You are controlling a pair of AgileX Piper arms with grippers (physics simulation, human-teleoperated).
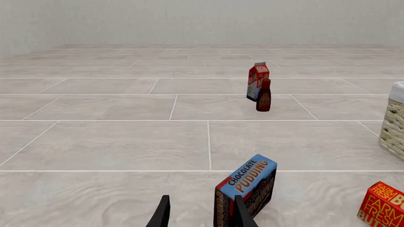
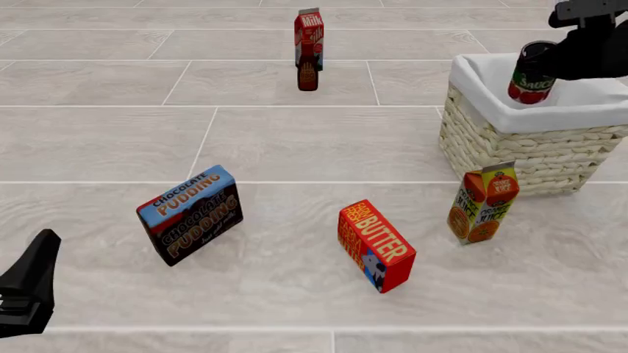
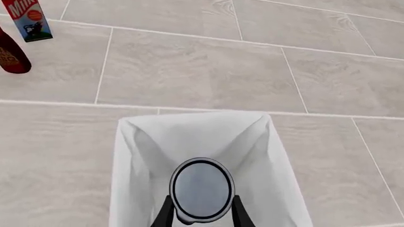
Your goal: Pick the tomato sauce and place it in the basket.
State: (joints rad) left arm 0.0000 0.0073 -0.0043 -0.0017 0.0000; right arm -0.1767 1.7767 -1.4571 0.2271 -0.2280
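Note:
My right gripper is shut on the tomato sauce, a small can with a dark top, green band and red tomatoes. It holds the can tilted, just above the open basket, a pale wicker basket with a white liner. In the right wrist view the can's round top sits between the fingers, over the white liner. My left gripper is open and empty, low at the near left, close to the chocolate pudding box; it also shows in the front view.
A chocolate pudding box, a butter box and an orange juice carton stand on the tiled floor in front. A milk carton and a small dark red bottle stand at the back.

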